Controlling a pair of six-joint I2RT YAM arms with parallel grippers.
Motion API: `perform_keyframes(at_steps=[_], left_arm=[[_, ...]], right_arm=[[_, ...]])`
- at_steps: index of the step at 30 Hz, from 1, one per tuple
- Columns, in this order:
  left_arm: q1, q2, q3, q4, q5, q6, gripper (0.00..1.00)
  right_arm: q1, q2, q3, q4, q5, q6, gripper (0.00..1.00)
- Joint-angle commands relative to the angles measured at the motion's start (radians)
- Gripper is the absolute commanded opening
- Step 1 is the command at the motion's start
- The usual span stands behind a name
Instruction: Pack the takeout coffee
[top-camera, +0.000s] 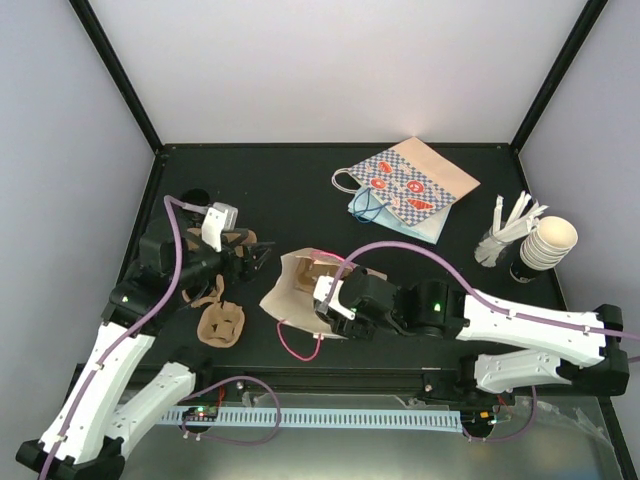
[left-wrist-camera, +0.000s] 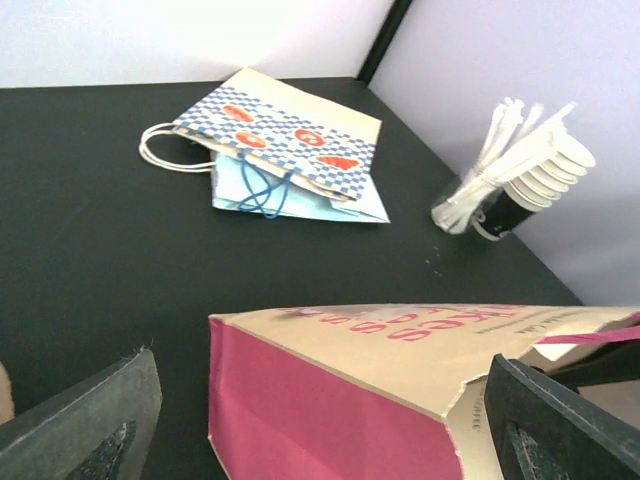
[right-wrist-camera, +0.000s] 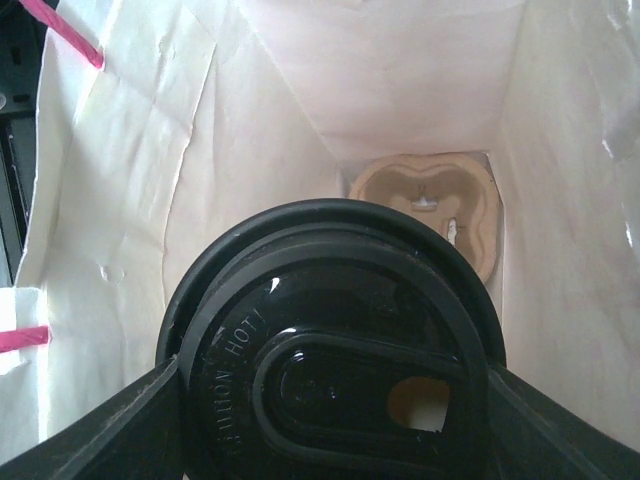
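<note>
Takeout coffee (right-wrist-camera: 335, 395), sides hidden beneath lid (right-wrist-camera: 300, 250)

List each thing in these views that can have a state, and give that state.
pink bag: mouth open
takeout coffee: lidded, held in the pink bag's mouth
right end effector: shut on the takeout coffee
left end effector: open, empty
checkered bag: lying flat
paper cups: nested in a stack

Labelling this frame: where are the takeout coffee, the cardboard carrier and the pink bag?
takeout coffee (right-wrist-camera: 325, 330): right wrist view, black lid top.
cardboard carrier (right-wrist-camera: 422, 190): right wrist view, its middle.
pink bag (left-wrist-camera: 320, 410): left wrist view, pink side.
</note>
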Motion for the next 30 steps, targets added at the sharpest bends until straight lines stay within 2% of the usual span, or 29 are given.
perform_keyframes(at_steps=[1,5,11,17,22,27,30], left_arm=[[0.008,-0.022,-0.004,0.022,0.120,0.108,0.92],[0.007,-0.016,0.025,-0.036,0.118,0.210,0.92],[0.004,-0.003,0.018,-0.076,0.223,0.304,0.92],[-0.036,-0.042,-0.020,-0.029,0.220,0.354,0.92],[-0.136,-0.040,-0.029,-0.014,0.209,0.371,0.92],[-0.325,-0.038,-0.028,-0.009,0.024,0.364,0.92],[-0.390,-0.031,-0.016,-0.005,-0.042,0.347,0.91]], right_arm=[[0.033,0.015,-0.041,-0.053,0.075,-0.007,0.43],[0.066,0.011,-0.049,-0.062,0.091,-0.010,0.43],[0.113,-0.005,-0.071,-0.068,0.142,0.001,0.43],[0.118,-0.023,-0.076,-0.072,0.158,0.001,0.43],[0.122,-0.027,-0.073,-0.060,0.180,-0.007,0.44],[0.124,-0.017,-0.068,-0.011,0.208,-0.029,0.44],[0.129,-0.018,-0.067,0.013,0.214,-0.038,0.44]])
